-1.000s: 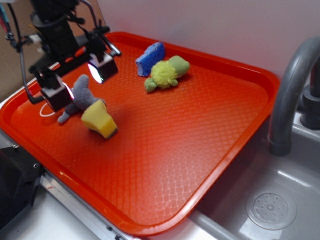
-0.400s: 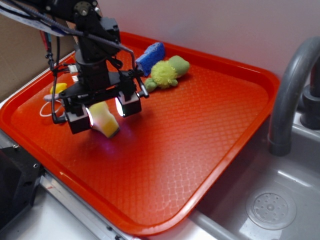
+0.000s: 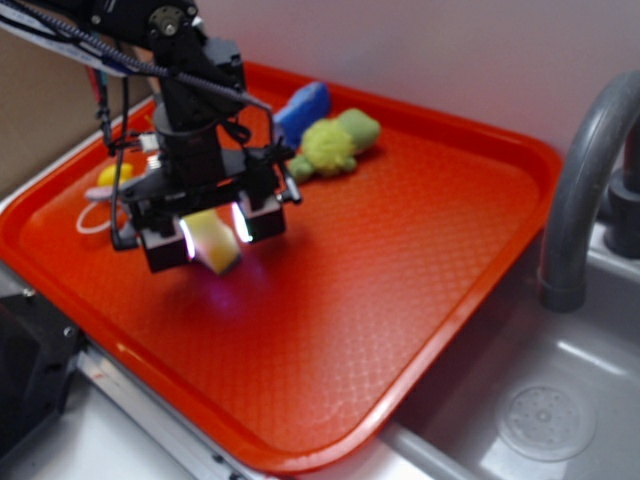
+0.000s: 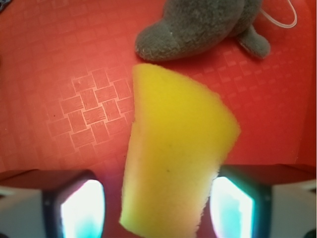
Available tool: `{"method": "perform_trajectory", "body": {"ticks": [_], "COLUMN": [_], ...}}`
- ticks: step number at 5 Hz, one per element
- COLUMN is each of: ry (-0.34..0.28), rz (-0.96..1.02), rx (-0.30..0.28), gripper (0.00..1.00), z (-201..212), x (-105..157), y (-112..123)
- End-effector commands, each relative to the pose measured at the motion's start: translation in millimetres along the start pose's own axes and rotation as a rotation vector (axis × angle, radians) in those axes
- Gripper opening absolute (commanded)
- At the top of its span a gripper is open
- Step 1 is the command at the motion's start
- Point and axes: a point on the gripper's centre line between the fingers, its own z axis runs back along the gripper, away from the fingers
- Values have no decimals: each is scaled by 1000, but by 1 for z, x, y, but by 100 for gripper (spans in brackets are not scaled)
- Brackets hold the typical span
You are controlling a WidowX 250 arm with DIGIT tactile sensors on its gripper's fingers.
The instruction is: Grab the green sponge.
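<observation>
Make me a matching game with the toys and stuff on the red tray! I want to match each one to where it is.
Things:
1. green sponge
2. grey plush
3. blue sponge
4. green fuzzy plush

Places:
A. at the tray's far edge
B. between the gripper's fingers
C. beside the blue sponge
D. just beyond the yellow block, in the wrist view

Pairs: 1-B, 2-D, 3-A, 4-C

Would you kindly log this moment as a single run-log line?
phase: closing in | gripper: open, jaws either side of green sponge | contact: none visible | sponge: on red tray | nearby: grey plush
</observation>
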Motion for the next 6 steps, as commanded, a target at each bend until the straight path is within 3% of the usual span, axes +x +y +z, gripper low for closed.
{"method": "perform_trajectory", "body": {"ticks": [1,2,3,4,5,6], "ry": [0,11,-23,-4,54,141], "rz": [19,26,-46,-295,-547,-799], "rx": [-20,-17,-30,-89,-162,-166], "gripper": [0,0,0,0,0,0], "z": [1,-1,5,40,73,105], "x": [8,10,23,26,38,43], "y": [7,8,8,9,12,13]}}
